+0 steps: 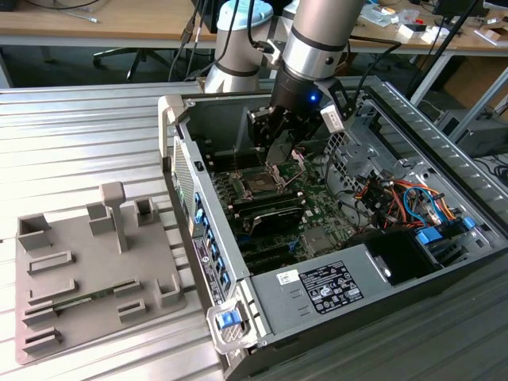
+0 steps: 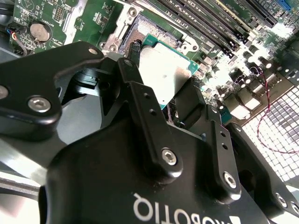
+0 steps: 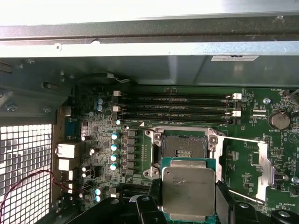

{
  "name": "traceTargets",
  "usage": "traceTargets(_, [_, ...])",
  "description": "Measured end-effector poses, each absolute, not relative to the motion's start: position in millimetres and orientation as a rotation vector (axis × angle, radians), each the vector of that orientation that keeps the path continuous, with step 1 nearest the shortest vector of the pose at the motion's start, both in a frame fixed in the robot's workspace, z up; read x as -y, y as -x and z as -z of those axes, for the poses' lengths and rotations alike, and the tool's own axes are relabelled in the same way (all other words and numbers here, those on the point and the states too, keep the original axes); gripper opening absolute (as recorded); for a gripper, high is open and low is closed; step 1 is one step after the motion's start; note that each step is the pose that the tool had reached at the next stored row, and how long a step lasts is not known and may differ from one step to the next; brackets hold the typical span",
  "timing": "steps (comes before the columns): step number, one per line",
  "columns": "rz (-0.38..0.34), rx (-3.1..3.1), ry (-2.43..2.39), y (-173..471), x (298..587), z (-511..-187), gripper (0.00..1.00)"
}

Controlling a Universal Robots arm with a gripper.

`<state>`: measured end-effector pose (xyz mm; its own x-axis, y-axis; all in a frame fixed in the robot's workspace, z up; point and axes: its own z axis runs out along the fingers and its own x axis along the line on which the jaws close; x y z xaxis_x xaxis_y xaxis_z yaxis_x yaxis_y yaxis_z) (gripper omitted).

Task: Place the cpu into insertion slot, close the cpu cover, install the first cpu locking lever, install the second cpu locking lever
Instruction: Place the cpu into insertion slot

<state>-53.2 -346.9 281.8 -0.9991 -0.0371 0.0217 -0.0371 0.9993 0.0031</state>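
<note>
I have the gripper [image 1: 287,141] reaching down into the open computer case [image 1: 214,119], and its jaws are pinching the cpu [image 3: 188,186] by two opposite edges. That grip makes sense to me, since it leaves the flat top and the underside untouched. In the first wrist view the black fingers [image 3: 223,198] sit on either side of the chip. Its top is dull, silvery-grey metal with a thin green border showing around it.

The chip hangs above the board and just beside the insertion slot [image 3: 184,147], overlapping the slot's near edge and not yet seated. It looks roughly level, and I judge it roughly squared to the slot.

The slot is a dark square bed inside a bright metal rim with screws at the corners. The cpu cover [image 3: 262,163], a thin shiny frame with its centre cut out, lies swung open to one side (which leaves the slot free from above). The green motherboard [image 3: 100,126] around it is crowded with small capacitors, and the long black memory slots [image 3: 173,106] run beyond the slot.
</note>
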Motion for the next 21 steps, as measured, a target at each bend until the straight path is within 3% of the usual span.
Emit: traceTargets(21, [0.004, 3.119, -0.058, 53.2, 346.9, -277.9, 0.55])
